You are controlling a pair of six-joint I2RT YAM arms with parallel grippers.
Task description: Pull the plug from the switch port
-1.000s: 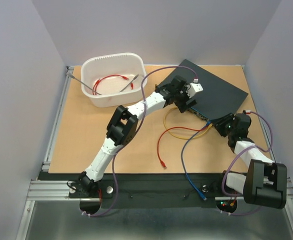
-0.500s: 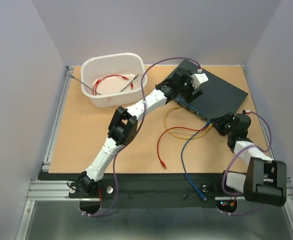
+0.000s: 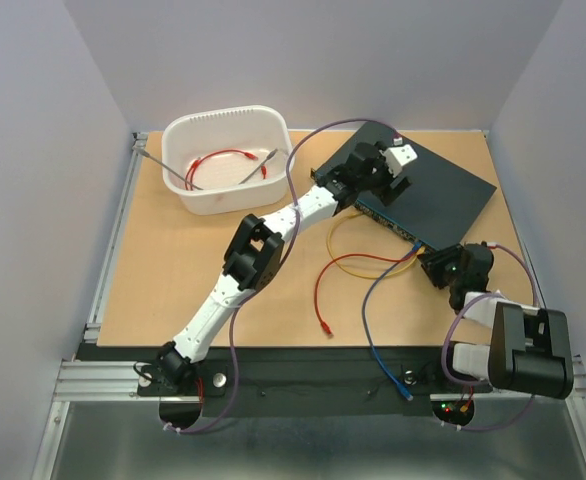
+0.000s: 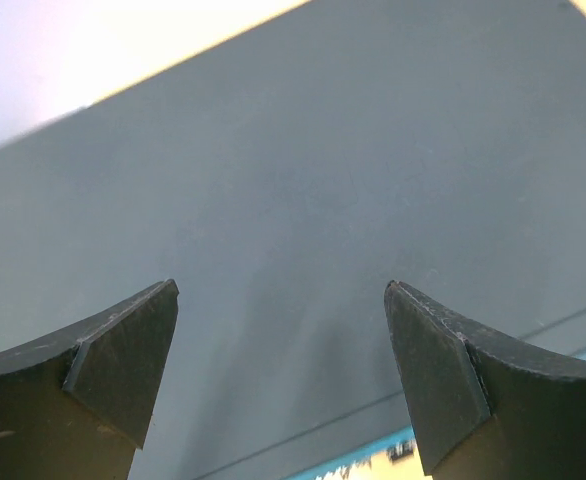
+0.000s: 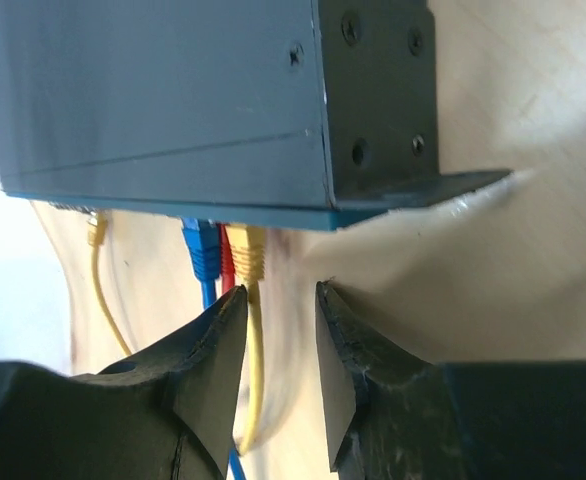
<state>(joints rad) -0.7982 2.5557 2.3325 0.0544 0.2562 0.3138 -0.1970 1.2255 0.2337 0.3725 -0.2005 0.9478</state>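
The switch (image 3: 433, 185) is a flat dark blue-grey box at the back right of the table. Yellow (image 5: 246, 250), red (image 5: 225, 268) and blue (image 5: 201, 250) plugs sit in sockets on its near edge. My left gripper (image 3: 381, 172) is open and hovers over the switch's top (image 4: 303, 170), holding nothing. My right gripper (image 5: 281, 290) is open with a narrow gap, just short of the switch's near corner (image 3: 443, 262). The yellow cable (image 5: 253, 370) runs between its jaws, close along the left finger (image 5: 213, 370). The jaws are not closed on it.
A white tub (image 3: 178, 190) at the back left holds a red cable and two metal tools. Red (image 3: 320, 300), yellow (image 3: 358, 268) and blue (image 3: 373, 340) cables trail from the switch across the wooden table toward the near edge.
My left gripper moved back and right, further over the switch's top. My right gripper drew back a little from the switch's corner, toward the near edge.
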